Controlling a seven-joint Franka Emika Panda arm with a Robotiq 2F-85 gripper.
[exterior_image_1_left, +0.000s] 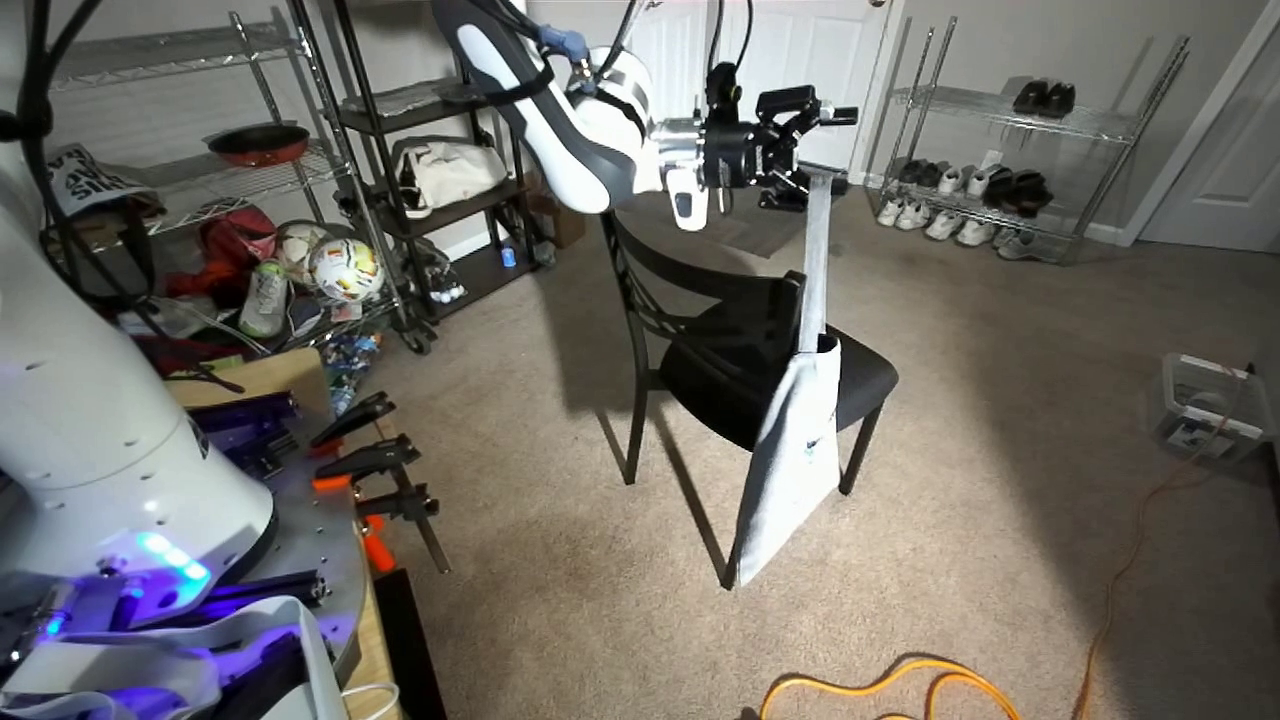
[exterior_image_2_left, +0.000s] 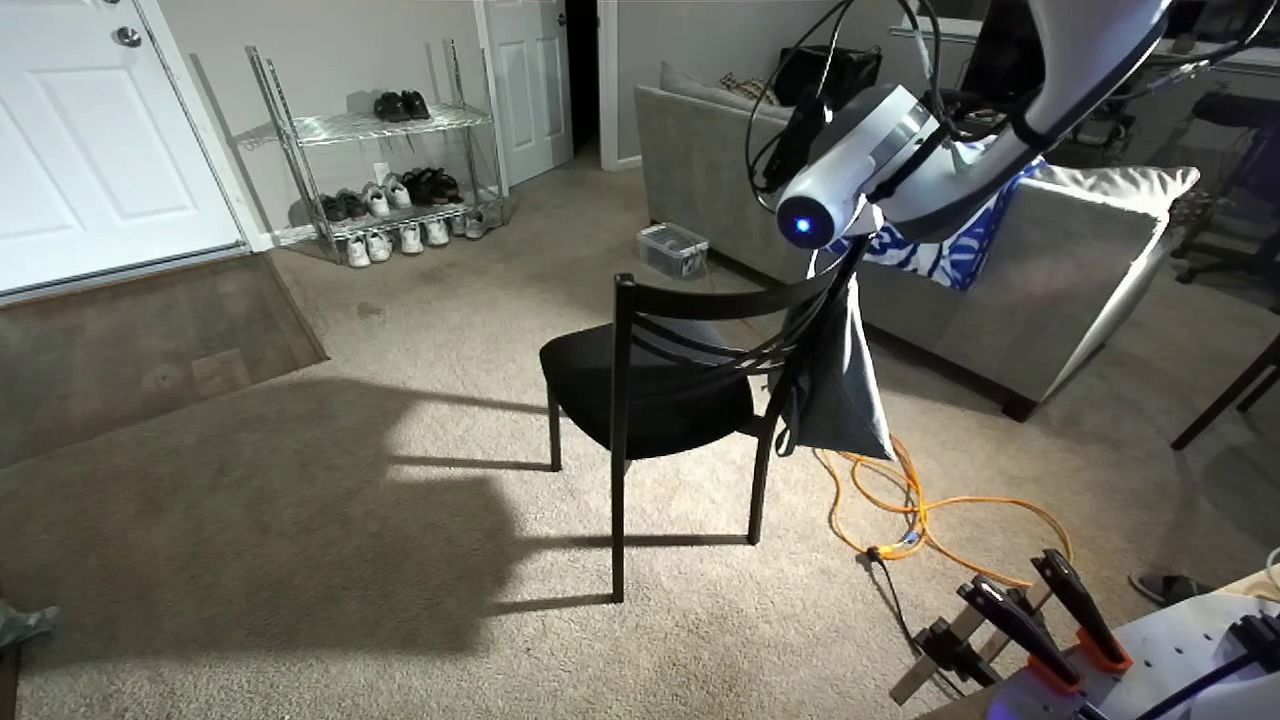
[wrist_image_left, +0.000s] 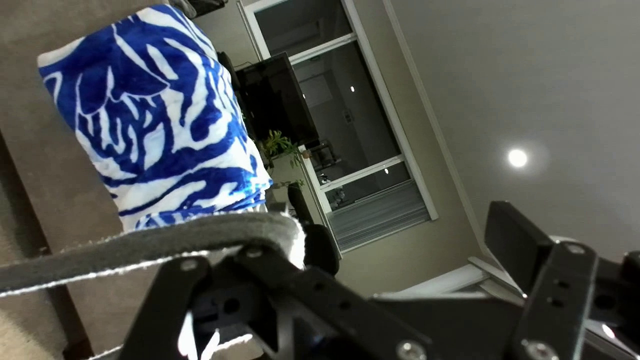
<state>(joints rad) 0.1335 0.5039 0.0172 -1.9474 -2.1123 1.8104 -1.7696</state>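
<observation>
One pale-grey cloth bag (exterior_image_1_left: 798, 460) seems already lifted, beside the black slat-backed chair (exterior_image_1_left: 720, 372); its flat strap (exterior_image_1_left: 815, 260) is not yet off the black gripper (exterior_image_1_left: 836, 150), whose fingers (wrist_image_left: 517, 245) stand apart.

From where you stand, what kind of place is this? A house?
Probably yes, the living room of a home: there's a greyish fabric sofa, a blue-and-white patterned blanket draped over it, and a silvery wire shoe rack.
</observation>
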